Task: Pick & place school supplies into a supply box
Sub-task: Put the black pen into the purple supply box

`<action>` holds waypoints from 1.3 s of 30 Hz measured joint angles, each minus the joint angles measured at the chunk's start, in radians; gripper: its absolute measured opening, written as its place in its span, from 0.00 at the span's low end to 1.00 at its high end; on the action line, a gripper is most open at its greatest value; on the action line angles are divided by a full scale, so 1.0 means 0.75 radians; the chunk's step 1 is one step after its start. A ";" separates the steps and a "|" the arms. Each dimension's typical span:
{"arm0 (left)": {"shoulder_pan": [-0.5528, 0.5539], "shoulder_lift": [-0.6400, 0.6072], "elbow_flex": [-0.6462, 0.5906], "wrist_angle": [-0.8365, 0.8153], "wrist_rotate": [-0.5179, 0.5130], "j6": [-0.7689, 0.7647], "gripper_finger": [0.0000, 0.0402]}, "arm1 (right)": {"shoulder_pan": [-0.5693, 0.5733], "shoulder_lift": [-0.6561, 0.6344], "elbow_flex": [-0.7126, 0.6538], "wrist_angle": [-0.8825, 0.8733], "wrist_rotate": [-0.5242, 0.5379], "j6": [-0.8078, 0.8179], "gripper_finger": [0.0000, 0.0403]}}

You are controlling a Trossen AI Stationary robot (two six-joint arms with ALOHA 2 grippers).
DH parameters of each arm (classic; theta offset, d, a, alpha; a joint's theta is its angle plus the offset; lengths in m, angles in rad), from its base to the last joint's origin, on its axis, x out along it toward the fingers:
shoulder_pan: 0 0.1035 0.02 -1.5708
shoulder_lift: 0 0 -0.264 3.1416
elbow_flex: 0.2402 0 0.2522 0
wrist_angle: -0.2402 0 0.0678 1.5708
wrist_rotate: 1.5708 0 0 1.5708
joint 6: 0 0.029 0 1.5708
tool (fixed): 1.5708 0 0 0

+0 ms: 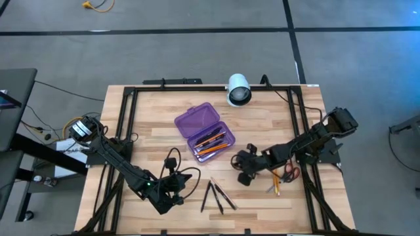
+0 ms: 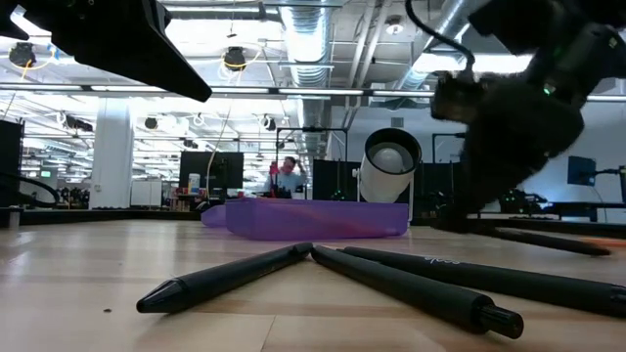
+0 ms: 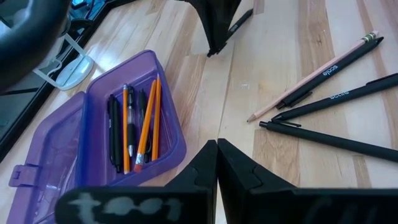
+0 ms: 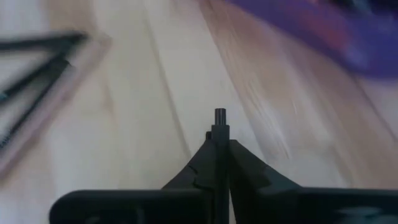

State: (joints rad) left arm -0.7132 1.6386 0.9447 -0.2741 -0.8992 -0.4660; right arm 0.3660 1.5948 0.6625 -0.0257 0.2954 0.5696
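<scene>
The right gripper [image 4: 220, 140] is pinching a pen [image 4: 220, 116] in closed fingers, needing carrying to the box [image 1: 205, 131]; the left gripper [image 3: 217, 163] is waiting shut, empty.

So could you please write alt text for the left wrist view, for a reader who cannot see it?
An open purple pencil case on a wooden table holds orange pencils and black pens. Three more black pens and one pale pencil lie loose beside it, with the shut left gripper in the foreground.
</scene>
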 joint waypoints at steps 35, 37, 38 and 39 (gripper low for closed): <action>0.000 0.000 0.000 -0.007 -0.002 -0.002 0.00 | 0.135 0.123 0.013 0.020 -0.059 -0.208 0.27; 0.000 0.000 0.000 -0.009 -0.004 -0.002 0.00 | 0.125 0.150 0.035 -0.017 -0.059 -0.198 0.27; 0.000 0.000 0.000 -0.010 -0.004 -0.001 0.00 | 0.121 0.159 0.050 -0.048 -0.061 -0.194 0.27; -0.001 0.000 0.000 -0.010 -0.005 -0.001 0.00 | 0.120 0.164 0.068 -0.084 -0.065 -0.192 0.27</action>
State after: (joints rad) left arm -0.7136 1.6386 0.9447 -0.2817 -0.9028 -0.4664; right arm 0.4561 1.7176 0.7136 -0.0884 0.2468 0.4257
